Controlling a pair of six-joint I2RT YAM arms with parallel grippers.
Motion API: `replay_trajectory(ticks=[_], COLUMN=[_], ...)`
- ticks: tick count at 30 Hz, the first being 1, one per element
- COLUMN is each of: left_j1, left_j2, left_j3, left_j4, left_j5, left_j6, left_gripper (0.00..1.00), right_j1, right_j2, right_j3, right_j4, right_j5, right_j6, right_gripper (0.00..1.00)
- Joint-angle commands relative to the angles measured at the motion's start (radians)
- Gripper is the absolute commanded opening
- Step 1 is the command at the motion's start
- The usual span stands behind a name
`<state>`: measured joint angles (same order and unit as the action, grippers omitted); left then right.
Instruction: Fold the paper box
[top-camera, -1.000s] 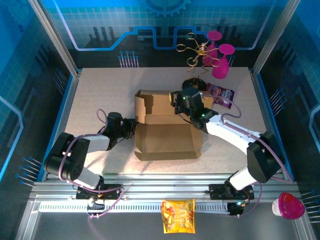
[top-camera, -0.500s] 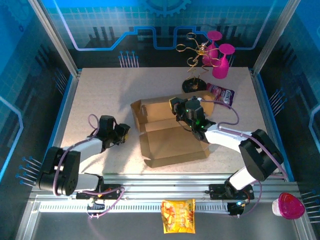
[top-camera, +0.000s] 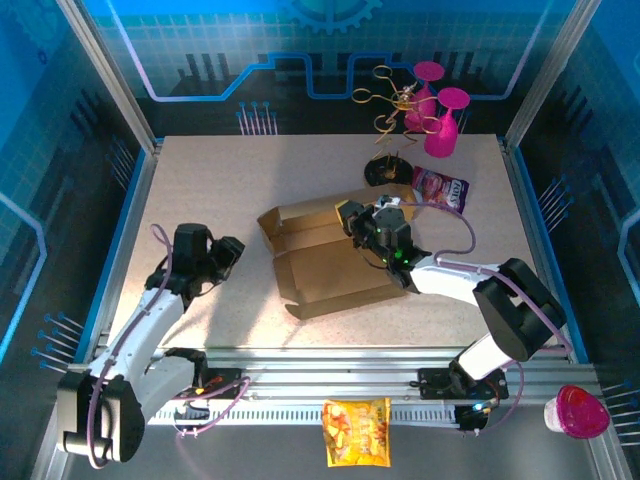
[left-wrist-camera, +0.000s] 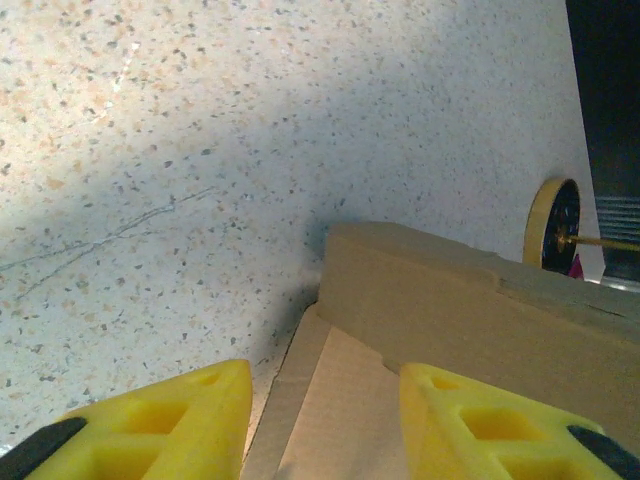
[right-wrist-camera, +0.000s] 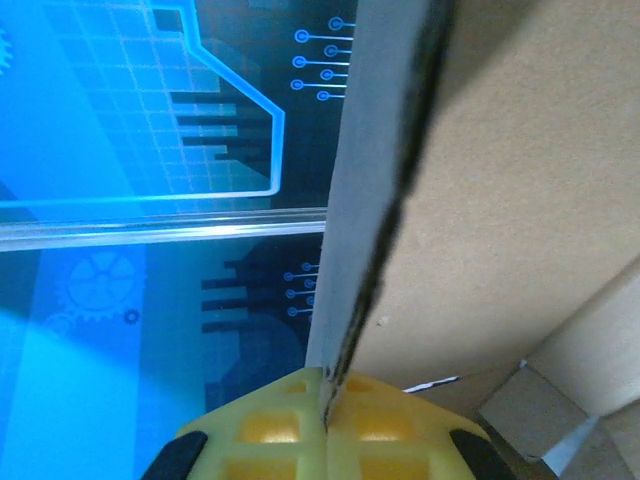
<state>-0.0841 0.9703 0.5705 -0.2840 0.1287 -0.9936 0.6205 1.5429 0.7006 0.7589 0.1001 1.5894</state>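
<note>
Since a second ago our left claw (top-camera: 225, 255) has backed off toward the left of the frame, fingers apart and holding nothing. Meanwhile the paper box (top-camera: 325, 265) has swung askew at the centre of the tabletop (top-camera: 220, 180). Our right claw (top-camera: 350, 218) stays clenched on the box's raised rear wall. With only that thin pinch, we judge the cardboard may pivot, slip free or spring open, nudging the purple packet (top-camera: 440, 188) near its far corner.

Blue-tinted glow, soft shadows, blurred close-ups
</note>
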Motion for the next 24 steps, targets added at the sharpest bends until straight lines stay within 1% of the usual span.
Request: replay_trajectory(ticks=[1,5,10,15,18,21,24], left_j1=[0.009,0.009,0.009,0.009,0.012,0.015,0.017], left_j2=[0.0,0.007,0.04,0.044,0.058,0.123,0.211], left_j3=[0.029,0.045,0.062,0.075,0.095,0.136,0.189], left_j4=[-0.048,-0.025,0.013,0.038,0.048,0.018,-0.02], left_j5=[0.039,0.065,0.084,0.002,-0.032,-0.052,-0.051], left_j6=[0.095,0.146,0.24,0.356,0.441,0.509,0.523], left_gripper=[0.43,0.4,0.39,0.43,0.42,0.4,0.4], right_j1=[-0.01,-0.029,-0.038,-0.046,-0.051,-0.056,-0.06], right_j2=[0.027,0.075,0.09,0.1,0.098,0.101,0.103], right_j3=[-0.045,-0.069,-0.033,-0.009,0.017,0.039,0.046], right_j4=[0.091,0.162,0.124,0.087,0.038,0.004,-0.007], right_j5=[-0.035,-0.046,-0.061,-0.08,-0.097,-0.111,-0.113], right_j6=[-0.058,-0.038,-0.034,-0.014,-0.019,-0.018,-0.014], right_gripper=[0.0,0.0,0.0,0.0,0.0,0.0,0.0])
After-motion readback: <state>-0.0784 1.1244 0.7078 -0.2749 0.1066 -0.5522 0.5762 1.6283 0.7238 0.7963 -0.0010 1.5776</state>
